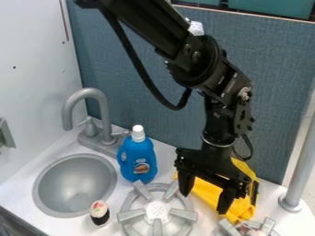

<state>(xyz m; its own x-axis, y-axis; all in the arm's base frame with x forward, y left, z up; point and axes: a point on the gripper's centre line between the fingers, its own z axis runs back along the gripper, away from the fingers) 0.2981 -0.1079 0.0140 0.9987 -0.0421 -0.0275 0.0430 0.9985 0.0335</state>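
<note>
My gripper (206,192) hangs over the back right of the counter, its two fingers apart and pointing down. Behind and below it lies a crumpled yellow cloth (237,212), partly covered by the fingers and the gripper body; whether they touch is unclear. A blue bottle with a white cap (137,159) stands upright to the left of the gripper. At the front, between sink and burner, is a small sushi-like toy (100,213), white on top with a black lower part.
A round grey sink (75,189) with a curved faucet (86,93) is at the left. The grey stove burner (129,203) lies in front of the bottle. Part of another burner (267,226) shows at the lower right, near a grey post (301,170). A blue-grey panel (148,87) rises behind.
</note>
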